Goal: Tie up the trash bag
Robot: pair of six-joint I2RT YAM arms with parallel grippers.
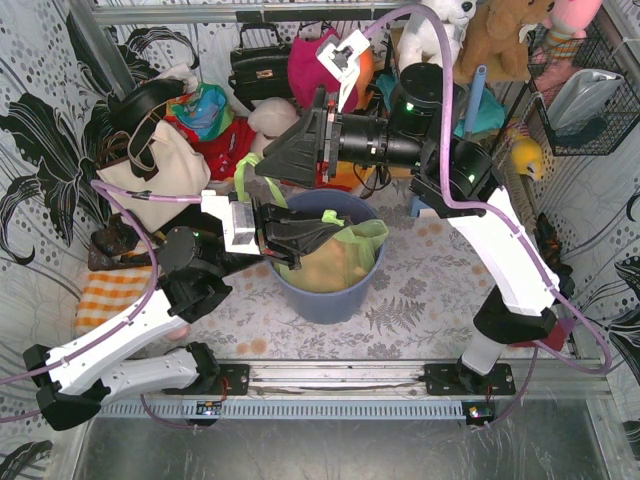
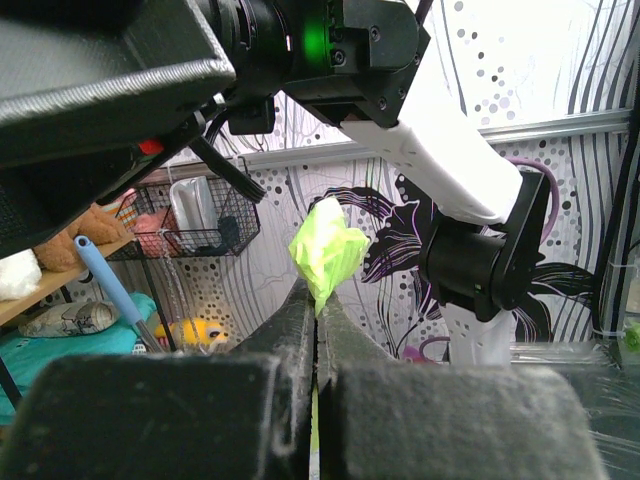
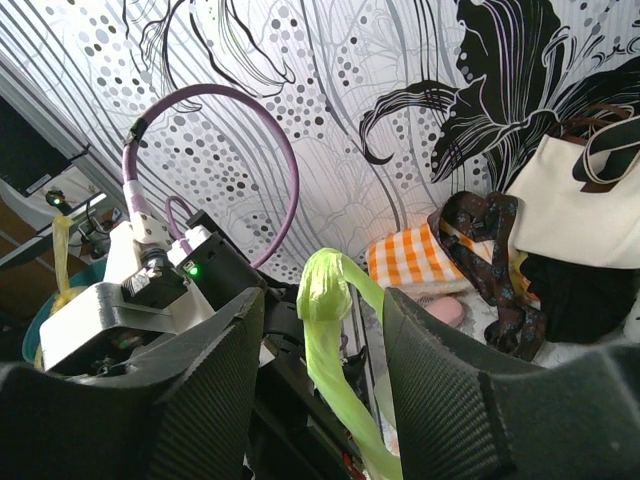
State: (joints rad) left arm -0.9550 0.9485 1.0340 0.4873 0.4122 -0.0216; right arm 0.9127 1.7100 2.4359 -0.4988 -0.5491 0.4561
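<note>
Two pincers are at work over the blue-grey bin [image 1: 322, 303]. The left pincer [image 2: 316, 300] is clamped together on a pinch of the trash bag [image 2: 326, 250], with lime-green film bunching just past its tips. Seen from above, this grip sits right over the bin's mouth, towards the far side of the rim. The right pincer [image 3: 322, 305] has its jaws apart, flanking a twisted green strip [image 3: 332, 375] of the same bag. The strip rises between them without visibly touching either side. In the overhead view this pincer hangs above and behind the bin's far-left rim, pointing left, and the strip runs up from the bin towards it. The rest of the bag lies inside the bin with its edge draped over the right of the rim, and tan-brown paper shows through the film. The bin stands on the patterned bench [image 1: 430, 300], between the two arms.

By my reading, the step in hand is gathering the second tail: one corner is secured, the other framed but not gripped. The next move calls for the right pincer to come together squarely on the strip before either arm pulls. The two tails must then cross above the bin. Film this thin may slip or tear if hauled hard.
</note>
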